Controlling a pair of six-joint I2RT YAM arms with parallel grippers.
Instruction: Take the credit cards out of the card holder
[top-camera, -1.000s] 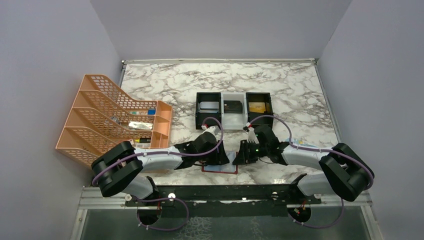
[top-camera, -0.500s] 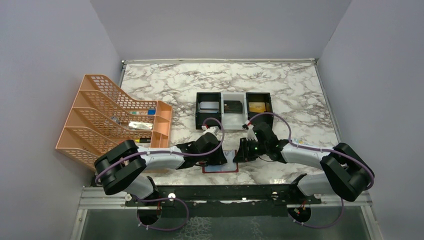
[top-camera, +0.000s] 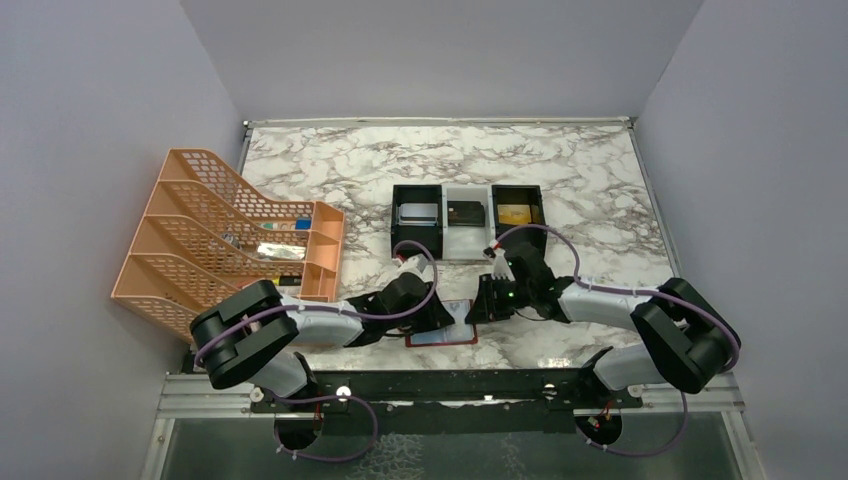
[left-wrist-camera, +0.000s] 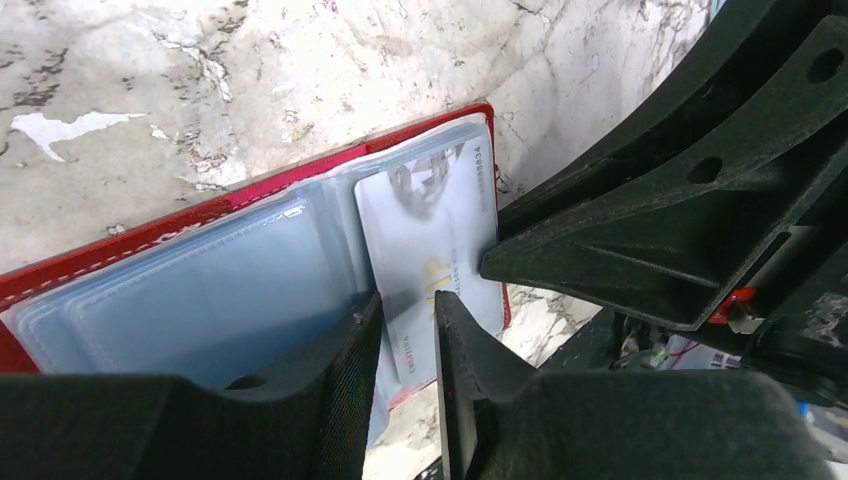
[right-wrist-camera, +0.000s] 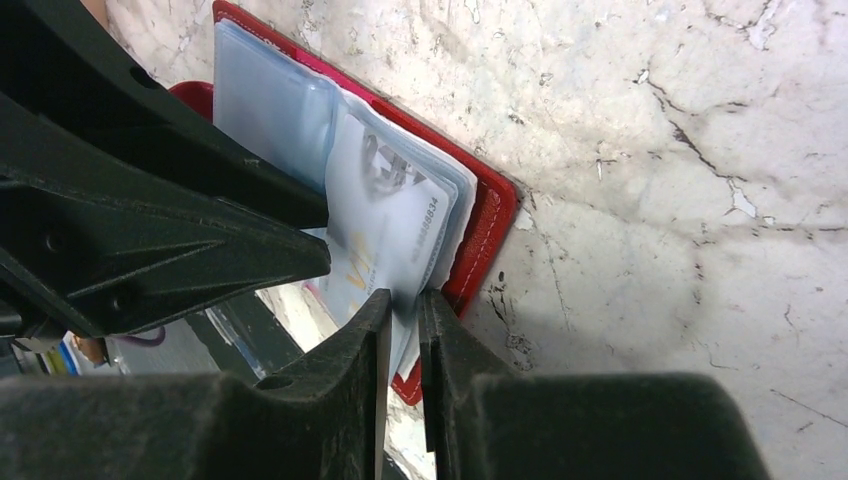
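The card holder (top-camera: 452, 338) lies open near the table's front edge, red-bordered (left-wrist-camera: 150, 232) with pale blue sleeves (right-wrist-camera: 270, 100). A silvery-white credit card (left-wrist-camera: 430, 225) (right-wrist-camera: 395, 225) sits in its right-hand sleeve. My left gripper (top-camera: 438, 320) (left-wrist-camera: 408, 322) has its jaws a narrow gap apart astride that card's near edge; whether they pinch it is hidden. From the other side, my right gripper (top-camera: 478, 306) (right-wrist-camera: 405, 310) is closing on the sleeve edge of the holder's right half. Other credit cards lie in the tray: silvery (top-camera: 418, 213), black (top-camera: 466, 212), gold (top-camera: 515, 213).
A black-and-white three-compartment tray (top-camera: 443, 238) stands just behind the grippers. At the left an orange tiered rack (top-camera: 230, 240) holds small items. The two gripper bodies sit very close together over the holder. Walls enclose the marble table on three sides.
My left gripper's jaws have narrowed over the card, and both grippers have shifted slightly left. The holder has stayed in place.
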